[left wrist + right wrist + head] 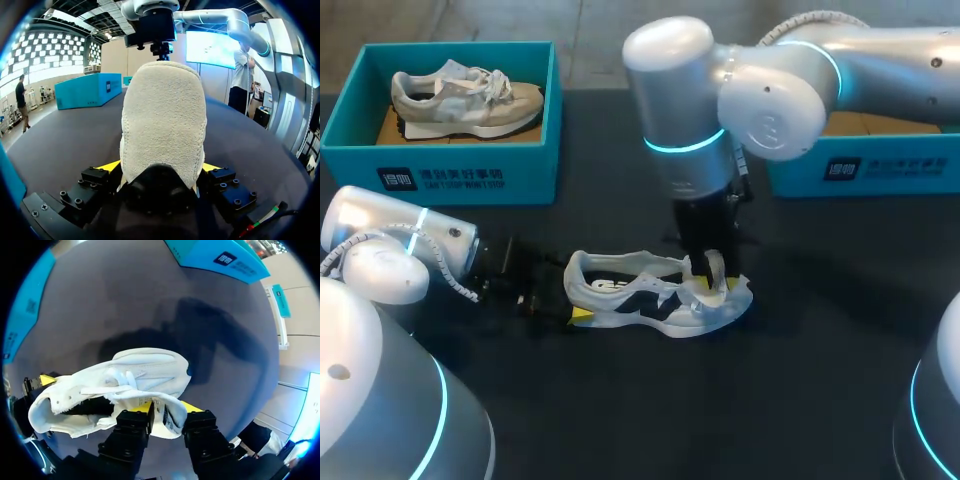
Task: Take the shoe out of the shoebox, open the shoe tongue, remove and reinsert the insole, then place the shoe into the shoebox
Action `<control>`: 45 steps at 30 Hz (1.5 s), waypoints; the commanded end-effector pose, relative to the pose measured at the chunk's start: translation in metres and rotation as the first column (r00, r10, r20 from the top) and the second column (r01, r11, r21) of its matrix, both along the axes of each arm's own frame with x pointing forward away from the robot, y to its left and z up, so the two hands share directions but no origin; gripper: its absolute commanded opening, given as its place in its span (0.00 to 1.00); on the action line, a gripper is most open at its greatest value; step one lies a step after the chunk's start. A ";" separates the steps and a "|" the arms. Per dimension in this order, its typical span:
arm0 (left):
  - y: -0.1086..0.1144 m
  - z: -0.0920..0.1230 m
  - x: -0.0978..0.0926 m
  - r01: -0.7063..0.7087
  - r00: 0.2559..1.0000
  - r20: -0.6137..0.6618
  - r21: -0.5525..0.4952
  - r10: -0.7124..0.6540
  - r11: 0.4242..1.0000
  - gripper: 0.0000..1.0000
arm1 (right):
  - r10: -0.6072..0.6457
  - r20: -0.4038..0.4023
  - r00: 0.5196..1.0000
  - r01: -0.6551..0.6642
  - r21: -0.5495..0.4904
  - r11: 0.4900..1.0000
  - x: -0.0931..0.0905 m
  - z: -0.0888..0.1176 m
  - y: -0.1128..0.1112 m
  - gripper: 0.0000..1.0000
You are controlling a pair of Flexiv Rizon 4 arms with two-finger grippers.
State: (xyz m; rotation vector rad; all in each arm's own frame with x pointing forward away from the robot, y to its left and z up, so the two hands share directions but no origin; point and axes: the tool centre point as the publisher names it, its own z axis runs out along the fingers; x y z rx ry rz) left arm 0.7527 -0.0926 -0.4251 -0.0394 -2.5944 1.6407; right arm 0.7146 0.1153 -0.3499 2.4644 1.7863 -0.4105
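A white shoe with black markings (650,295) stands upright in the middle of the black table. My left gripper (572,297) is at its heel. In the left wrist view the suede heel (162,120) fills the space between the widely spread fingers, and both yellow tips press against its sides. My right gripper (712,280) comes down from above onto the raised tongue (713,268). In the right wrist view the tongue (170,412) with its label curls between the parted fingers of that gripper (167,407). The laces lie loose over the shoe (135,372).
A teal shoebox (440,165) stands at the back left with a grey and beige shoe (465,100) inside. A second teal box (865,165) stands at the back right, behind my right arm. The table in front of the white shoe is bare.
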 end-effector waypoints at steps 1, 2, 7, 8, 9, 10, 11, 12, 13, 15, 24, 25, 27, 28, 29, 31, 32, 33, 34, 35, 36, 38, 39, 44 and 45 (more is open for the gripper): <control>-0.003 -0.005 0.003 0.000 1.000 0.000 0.003 0.000 1.000 0.00 | -0.130 0.040 0.991 0.130 -0.009 0.991 -0.006 -0.004 -0.005 0.37; -0.003 -0.005 0.003 0.000 1.000 0.000 0.003 0.000 1.000 0.00 | -0.130 0.040 0.991 0.131 -0.008 0.991 -0.006 -0.004 -0.006 0.37; -0.003 -0.005 0.003 0.000 1.000 0.000 0.003 0.000 1.000 0.00 | -0.130 0.037 0.991 0.130 -0.005 0.991 -0.007 -0.006 -0.006 0.38; -0.003 -0.005 0.003 0.000 1.000 0.000 0.003 0.000 1.000 0.00 | -0.130 0.036 0.991 0.130 -0.005 0.991 -0.007 -0.006 -0.006 0.39; -0.003 -0.005 0.003 0.000 1.000 0.000 0.003 0.000 1.000 0.00 | -0.130 0.035 0.991 0.130 -0.004 0.991 -0.007 -0.006 -0.006 0.39; -0.003 -0.005 0.003 0.000 1.000 0.000 0.003 0.000 1.000 0.00 | -0.130 0.034 0.991 0.131 -0.004 0.991 -0.007 -0.006 -0.006 0.39; -0.003 -0.005 0.003 0.000 1.000 0.000 0.003 0.000 1.000 0.00 | -0.131 0.034 0.991 0.131 -0.004 0.991 -0.007 -0.006 -0.007 0.40; -0.003 -0.005 0.003 0.000 1.000 0.000 0.003 0.000 1.000 0.00 | -0.131 0.034 0.991 0.131 -0.005 0.991 -0.007 -0.005 -0.007 0.40; -0.003 -0.005 0.003 0.000 1.000 0.000 0.003 0.000 1.000 0.00 | -0.131 0.035 0.991 0.132 -0.006 0.991 -0.008 -0.005 -0.007 0.40; -0.003 -0.005 0.003 0.000 1.000 0.000 0.003 0.000 1.000 0.00 | -0.131 0.036 0.991 0.132 -0.008 0.991 -0.009 -0.004 -0.007 0.40; -0.003 -0.005 0.003 0.000 1.000 0.000 0.003 0.000 1.000 0.00 | -0.132 0.038 0.991 0.133 -0.012 0.991 -0.012 -0.002 -0.005 0.43; -0.003 -0.005 0.003 0.000 1.000 0.000 0.003 0.000 1.000 0.00 | -0.133 0.038 0.990 0.134 -0.013 0.991 -0.012 -0.001 -0.005 0.43; -0.003 -0.005 0.003 0.000 1.000 0.000 0.003 0.000 1.000 0.00 | -0.136 0.041 0.990 0.137 -0.017 0.990 -0.013 0.002 -0.006 0.44; -0.003 -0.005 0.003 0.000 1.000 0.000 0.003 0.000 1.000 0.00 | -0.138 0.042 0.990 0.139 -0.021 0.990 -0.014 0.004 -0.007 0.44; -0.003 -0.005 0.003 0.000 1.000 0.000 0.003 0.000 1.000 0.00 | -0.139 0.043 0.989 0.140 -0.022 0.990 -0.014 0.005 -0.008 0.45; -0.003 -0.005 0.003 0.000 1.000 0.000 0.003 0.000 1.000 0.00 | -0.141 0.045 0.989 0.142 -0.028 0.989 -0.015 0.009 -0.009 0.46; -0.003 -0.005 0.003 0.000 1.000 0.000 0.003 0.000 1.000 0.00 | -0.141 0.046 0.989 0.143 -0.030 0.989 -0.015 0.010 -0.010 0.46; -0.003 -0.005 0.003 0.000 1.000 0.000 0.003 0.000 1.000 0.00 | -0.141 0.047 0.989 0.143 -0.035 0.989 -0.015 0.012 -0.011 0.47; -0.003 -0.005 0.003 0.000 1.000 0.000 0.003 0.000 1.000 0.00 | -0.141 0.048 0.989 0.143 -0.038 0.989 -0.015 0.014 -0.011 0.47; -0.003 -0.005 0.003 0.000 1.000 0.000 0.003 0.000 1.000 0.00 | -0.141 0.050 0.989 0.143 -0.040 0.989 -0.015 0.016 -0.012 0.47; -0.003 -0.005 0.003 0.000 1.000 0.000 0.003 0.000 1.000 0.00 | -0.141 0.055 0.989 0.143 -0.043 0.989 -0.015 0.018 -0.012 0.48; -0.003 -0.005 0.003 0.000 1.000 0.000 0.003 0.000 1.000 0.00 | -0.138 0.061 0.989 0.141 -0.051 0.989 -0.014 0.024 -0.012 0.48; -0.003 -0.005 0.003 0.000 1.000 0.000 0.003 0.000 1.000 0.00 | -0.136 0.066 0.989 0.140 -0.055 0.989 -0.013 0.027 -0.012 0.49; -0.003 -0.005 0.003 0.000 1.000 0.000 0.003 0.000 1.000 0.00 | -0.120 0.085 0.989 0.127 -0.076 0.989 -0.011 0.043 -0.010 0.58; -0.003 -0.005 0.003 0.000 1.000 0.000 0.003 0.000 1.000 0.00 | -0.114 0.090 0.989 0.121 -0.080 0.989 -0.010 0.047 -0.008 0.60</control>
